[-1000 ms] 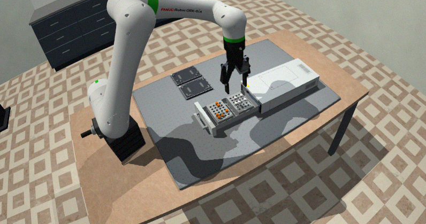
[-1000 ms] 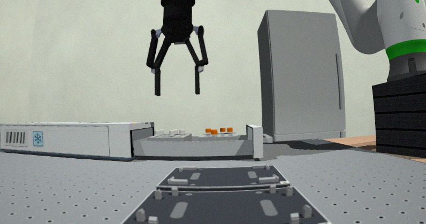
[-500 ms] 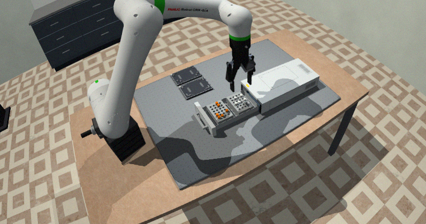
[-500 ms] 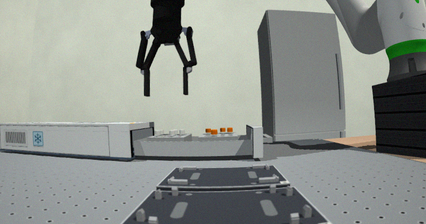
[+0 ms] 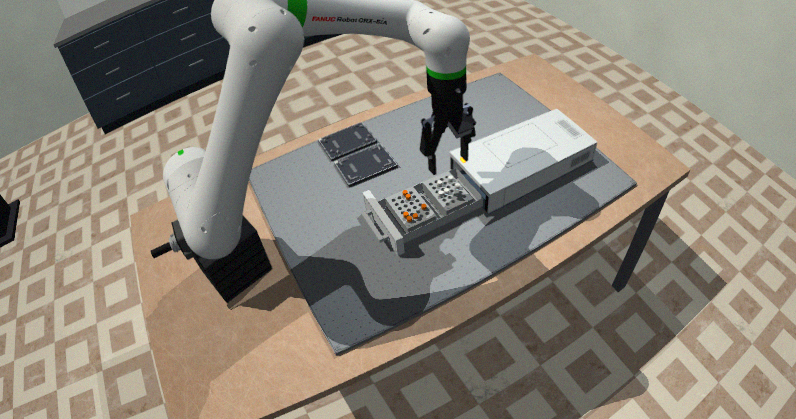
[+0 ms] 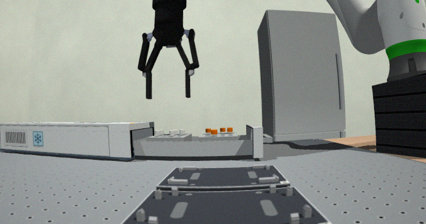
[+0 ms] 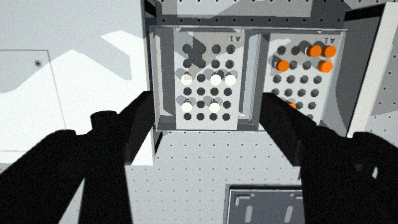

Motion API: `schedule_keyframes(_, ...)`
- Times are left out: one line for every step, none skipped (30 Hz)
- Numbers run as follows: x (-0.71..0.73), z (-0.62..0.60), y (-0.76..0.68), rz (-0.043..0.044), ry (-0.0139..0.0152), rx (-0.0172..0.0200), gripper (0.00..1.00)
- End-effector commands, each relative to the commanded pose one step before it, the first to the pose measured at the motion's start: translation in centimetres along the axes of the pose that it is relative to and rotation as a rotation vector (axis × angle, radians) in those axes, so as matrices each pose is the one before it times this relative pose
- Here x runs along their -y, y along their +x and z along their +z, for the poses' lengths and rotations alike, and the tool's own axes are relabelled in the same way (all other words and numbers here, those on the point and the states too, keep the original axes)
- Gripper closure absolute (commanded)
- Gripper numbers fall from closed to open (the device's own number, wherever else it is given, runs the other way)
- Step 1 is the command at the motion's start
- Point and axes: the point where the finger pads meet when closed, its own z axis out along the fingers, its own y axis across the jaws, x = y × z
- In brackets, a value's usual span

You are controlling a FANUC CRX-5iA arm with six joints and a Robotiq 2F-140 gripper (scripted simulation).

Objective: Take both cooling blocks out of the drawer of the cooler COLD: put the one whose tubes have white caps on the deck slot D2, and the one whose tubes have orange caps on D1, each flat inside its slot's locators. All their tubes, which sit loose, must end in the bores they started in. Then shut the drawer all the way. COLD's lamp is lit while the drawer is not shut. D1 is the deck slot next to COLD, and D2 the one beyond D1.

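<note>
Exterior view: open fingers [image 5: 448,165] [image 6: 168,98] high above drawer [image 5: 440,225] [image 6: 196,148] [image 7: 254,80], apparently empty.

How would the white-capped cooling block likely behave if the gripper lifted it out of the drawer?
The white-capped block looks rigid, so it probably won't flex between the fingers. Its caps stand above the top face, so tubes could shift if tilted. Its broad, boxy shape suggests little tendency to roll.
</note>
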Motion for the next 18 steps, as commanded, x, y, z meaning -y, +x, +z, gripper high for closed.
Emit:
schedule_keyframes(-0.005,0.278,0.029,-0.00003,0.00199,-0.00051,0.34)
schedule_keyframes(-0.023,0.133,0.0,0.0,0.0,0.0,0.34)
schedule_keyframes(0.0,0.0,0.0,0.0,0.0,0.0,0.34)
schedule_keyframes(0.0,0.0,0.0,0.0,0.0,0.0,0.34)
schedule_keyframes(-0.022,0.137,-0.001,0.0,0.00003,-0.00001,0.34)
schedule_keyframes(-0.018,0.132,0.0,0.0,-0.00001,0.0,0.34)
schedule_keyframes(-0.019,0.132,0.0,0.0,-0.00001,0.0,0.34)
schedule_keyframes(-0.018,0.133,0.0,0.0,0.0,0.0,0.34)
schedule_keyframes(-0.017,0.133,0.0,0.0,0.0,0.0,0.34)
schedule_keyframes(-0.017,0.133,0.0,0.0,0.0,0.0,0.34)
schedule_keyframes(-0.016,0.133,0.0,0.0,0.0,0.0,0.34)
schedule_keyframes(-0.015,0.133,0.0,0.0,0.0,0.0,0.34)
schedule_keyframes(-0.014,0.133,0.0,0.0,0.0,0.0,0.34)
schedule_keyframes(-0.013,0.133,0.0,0.0,0.0,0.0,0.34)
schedule_keyframes(-0.012,0.133,0.0,0.0,0.0,0.0,0.34)
schedule_keyframes(-0.012,0.133,0.0,0.0,0.0,0.0,0.34)
schedule_keyframes(-0.011,0.133,0.0,0.0,0.0,0.0,0.34)
schedule_keyframes(-0.011,0.133,0.0,0.0,0.0,0.0,0.34)
